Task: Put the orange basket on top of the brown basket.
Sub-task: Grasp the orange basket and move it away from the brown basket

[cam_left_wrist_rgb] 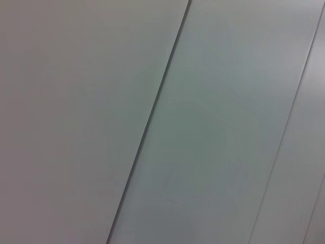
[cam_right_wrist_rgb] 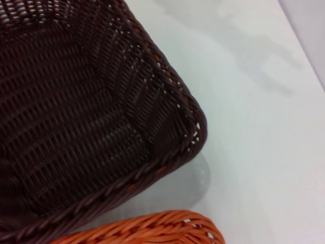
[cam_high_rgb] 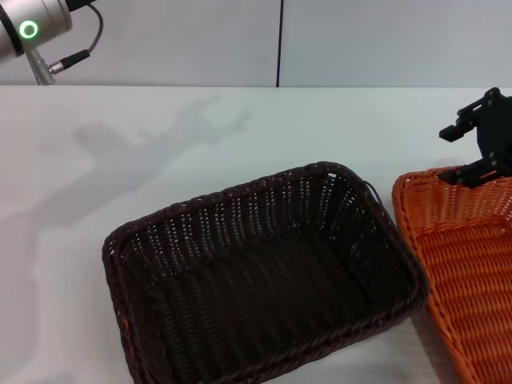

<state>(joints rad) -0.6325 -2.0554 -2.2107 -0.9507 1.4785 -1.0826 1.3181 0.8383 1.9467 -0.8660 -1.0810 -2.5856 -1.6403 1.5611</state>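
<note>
The brown basket (cam_high_rgb: 256, 296) sits empty on the white table in the middle of the head view. The orange basket (cam_high_rgb: 472, 264) stands on the table right beside it, on its right, partly cut off by the picture's edge. My right gripper (cam_high_rgb: 478, 164) hangs at the far rim of the orange basket, at or just above it. The right wrist view shows a corner of the brown basket (cam_right_wrist_rgb: 76, 101) and a strip of the orange basket's rim (cam_right_wrist_rgb: 152, 229) with a narrow gap of table between them. My left arm (cam_high_rgb: 28, 32) is raised at the far left.
The white table (cam_high_rgb: 120, 160) stretches to the left and behind the baskets, and a grey wall (cam_high_rgb: 360, 40) stands behind it. The left wrist view shows only wall panels (cam_left_wrist_rgb: 203, 127).
</note>
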